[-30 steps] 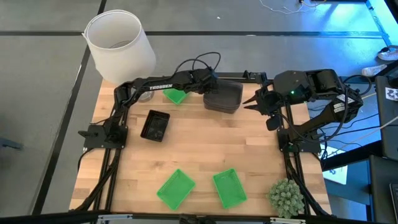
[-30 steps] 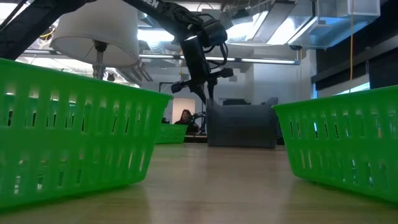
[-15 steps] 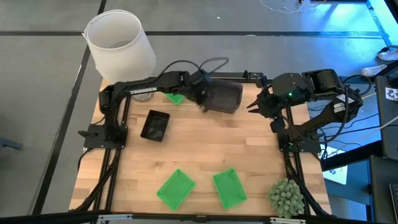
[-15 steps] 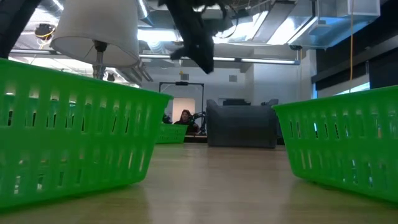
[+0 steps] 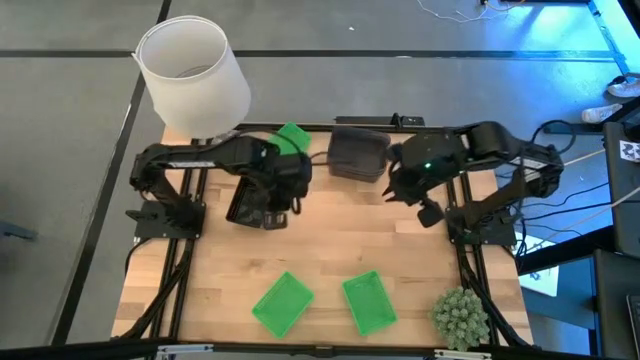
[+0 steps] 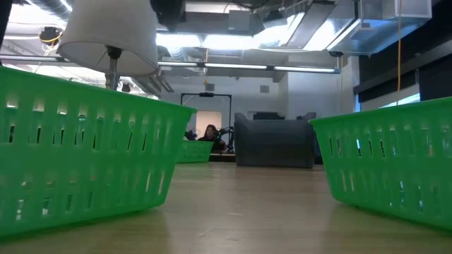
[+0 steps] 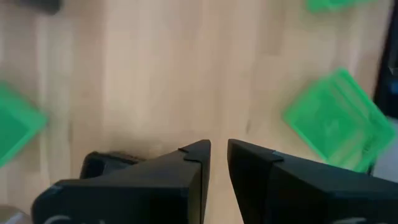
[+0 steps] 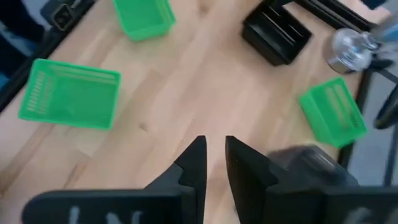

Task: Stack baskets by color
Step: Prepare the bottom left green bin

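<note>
Five baskets rest on their bottoms on the wooden table. A grey-brown basket and a green basket stand by the far edge. A black basket sits left of centre. Two green baskets stand near the front. My left gripper hangs above the table just right of the black basket, fingers a narrow gap apart, nothing between them. My right gripper hovers just near-right of the grey basket, also narrowly open with nothing in it.
A white lampshade stands off the far left corner, its metal base on the table. A round green plant ball sits at the near right corner. Bare wood lies in the middle, between the far and near baskets.
My left gripper has left the grey basket's left side, risen and swung toward the table's left and near side, rolling as it went; it now hangs beside the black basket. My right gripper has come down a little toward the grey basket. No basket has moved.
</note>
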